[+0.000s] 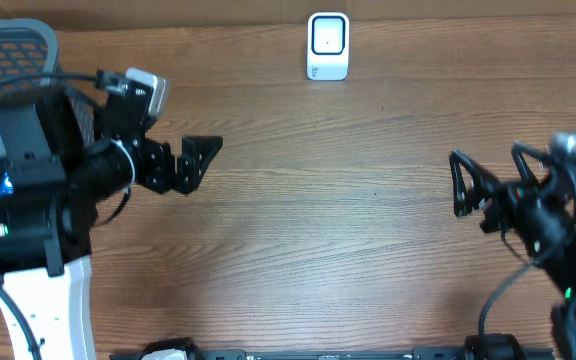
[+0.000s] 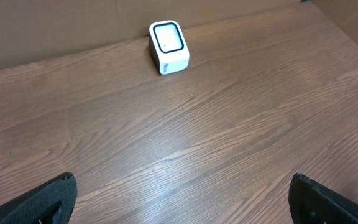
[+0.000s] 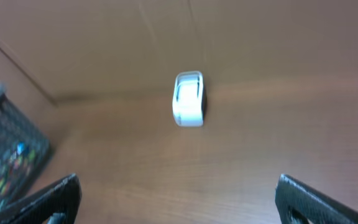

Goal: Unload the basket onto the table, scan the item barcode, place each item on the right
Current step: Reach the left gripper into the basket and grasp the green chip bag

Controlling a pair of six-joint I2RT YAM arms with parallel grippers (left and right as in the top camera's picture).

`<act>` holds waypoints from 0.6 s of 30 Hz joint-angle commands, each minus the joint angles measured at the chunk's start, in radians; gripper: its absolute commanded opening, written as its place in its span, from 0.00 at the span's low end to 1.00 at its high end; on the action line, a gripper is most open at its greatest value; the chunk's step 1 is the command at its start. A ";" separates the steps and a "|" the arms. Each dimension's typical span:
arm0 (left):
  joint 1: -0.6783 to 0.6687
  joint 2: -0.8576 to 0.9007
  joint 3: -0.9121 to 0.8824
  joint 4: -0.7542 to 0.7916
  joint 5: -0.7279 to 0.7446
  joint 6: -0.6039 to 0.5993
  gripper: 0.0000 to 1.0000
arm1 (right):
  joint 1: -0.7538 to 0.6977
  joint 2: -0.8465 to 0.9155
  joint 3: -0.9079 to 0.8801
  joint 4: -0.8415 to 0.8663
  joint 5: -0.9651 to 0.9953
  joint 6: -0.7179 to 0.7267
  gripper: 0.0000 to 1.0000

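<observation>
Left pincer (image 1: 206, 163), right pincer (image 1: 456, 183): agape, empty.

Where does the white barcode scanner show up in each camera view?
Overhead: white barcode scanner at top centre.
Left wrist: scanner upper left of centre.
Right wrist: scanner near centre, blurred.
Shared landmark: the table's far edge meeting the brown wall, just behind it.

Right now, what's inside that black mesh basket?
Through the mesh basket, the blurry right wrist view shows small colourful things, too fuzzy to name. From overhead, the left arm covers much of it.
</observation>
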 commanded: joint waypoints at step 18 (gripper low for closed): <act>0.269 0.200 0.410 0.018 -0.404 -0.382 1.00 | -0.006 0.527 0.279 -0.254 -0.112 -0.021 1.00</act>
